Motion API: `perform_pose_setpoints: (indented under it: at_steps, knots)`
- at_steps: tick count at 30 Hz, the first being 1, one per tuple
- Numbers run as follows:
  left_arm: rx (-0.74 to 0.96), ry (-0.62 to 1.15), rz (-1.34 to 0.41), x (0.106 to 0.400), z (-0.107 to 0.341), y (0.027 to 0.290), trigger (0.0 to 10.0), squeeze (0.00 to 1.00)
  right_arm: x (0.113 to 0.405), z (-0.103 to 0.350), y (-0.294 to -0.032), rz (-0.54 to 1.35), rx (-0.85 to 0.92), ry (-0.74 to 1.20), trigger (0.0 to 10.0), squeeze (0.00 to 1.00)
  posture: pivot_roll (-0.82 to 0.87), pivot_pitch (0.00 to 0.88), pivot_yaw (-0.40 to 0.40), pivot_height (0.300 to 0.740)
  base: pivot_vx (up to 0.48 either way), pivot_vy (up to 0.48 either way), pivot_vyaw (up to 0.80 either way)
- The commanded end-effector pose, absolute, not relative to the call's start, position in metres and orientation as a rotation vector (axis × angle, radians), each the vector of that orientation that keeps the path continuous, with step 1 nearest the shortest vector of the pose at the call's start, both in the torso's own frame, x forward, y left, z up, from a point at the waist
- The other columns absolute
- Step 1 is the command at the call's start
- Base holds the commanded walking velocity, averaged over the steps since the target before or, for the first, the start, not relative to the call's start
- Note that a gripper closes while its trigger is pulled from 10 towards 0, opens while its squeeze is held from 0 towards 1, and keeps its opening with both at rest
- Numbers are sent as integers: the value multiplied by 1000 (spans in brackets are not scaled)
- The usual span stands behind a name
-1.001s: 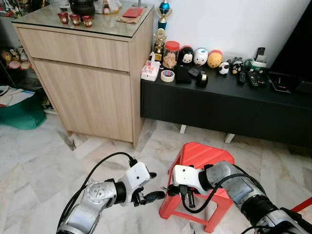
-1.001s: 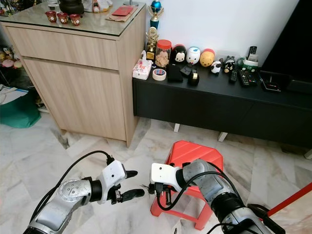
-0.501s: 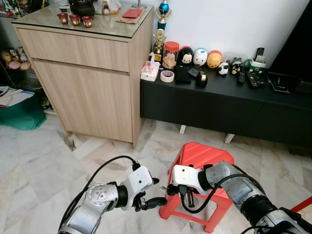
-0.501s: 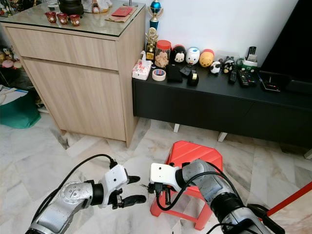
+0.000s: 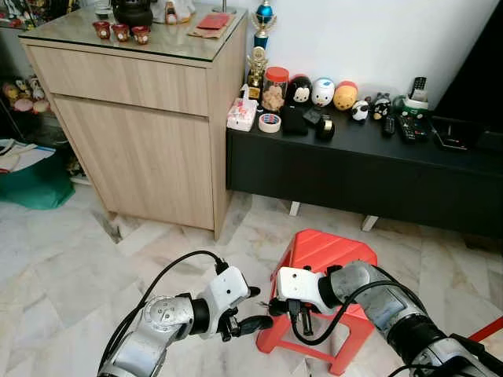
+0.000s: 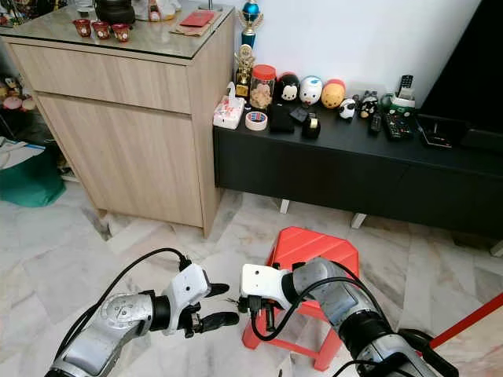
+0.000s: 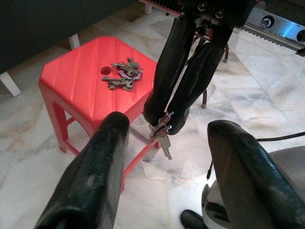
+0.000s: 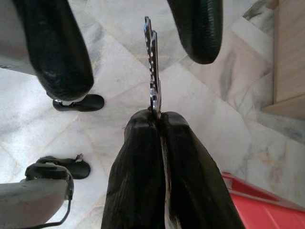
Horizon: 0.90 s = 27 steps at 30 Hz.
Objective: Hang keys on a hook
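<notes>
Left eye view: stood over pale marble floor (image 5: pixel 63 251), facing a wooden cabinet (image 5: pixel 149 118) and a long black console (image 5: pixel 361 169) crowded with small figurines and remotes. Red plastic stool (image 5: pixel 326 255) placed in front of the console, close beside the right arm.

Both arms held low and forward, meeting above the floor just left of the stool. Left gripper (image 5: pixel 253 307) with fingers spread wide, one finger above and one below, pointed toward the other gripper. Right gripper (image 5: pixel 274 305) with fingers pressed together, pinching a small bunch of keys (image 7: pixel 162 133) at the tips.

Left wrist view: looked between the two spread fingers (image 7: pixel 95 176) at the right gripper's closed pair, the keys hanging from their tips, lying between the open left fingers but not touching them. Second bunch of keys (image 7: pixel 124 75) lying on the stool top, beside the round hole.

Right wrist view: keys (image 8: pixel 152 67) sticking out edge-on from the closed tips, between the two left fingers.
</notes>
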<state>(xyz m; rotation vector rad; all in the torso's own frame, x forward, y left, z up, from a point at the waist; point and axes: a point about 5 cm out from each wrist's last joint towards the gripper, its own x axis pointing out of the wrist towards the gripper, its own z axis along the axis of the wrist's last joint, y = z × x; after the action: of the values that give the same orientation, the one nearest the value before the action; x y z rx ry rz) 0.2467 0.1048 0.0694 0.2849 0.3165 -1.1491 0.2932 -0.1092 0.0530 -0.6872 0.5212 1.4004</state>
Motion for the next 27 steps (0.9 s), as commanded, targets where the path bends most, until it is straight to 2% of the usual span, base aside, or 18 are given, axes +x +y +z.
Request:
perform_pose_setpoints:
  at_steps: [1, 27]
  knots:
    - [275, 292, -1173, 246, 75, 100, 0, 0, 295, 55, -110, 1400, -707, 517, 10000, 0, 78, 0, -110, 740, 0, 0, 0]
    - [255, 308, -1183, 245, 75, 97, 0, 0, 295, 54, -106, 1390, -704, 507, 10000, 0, 76, 0, -102, 740, 0, 0, 0]
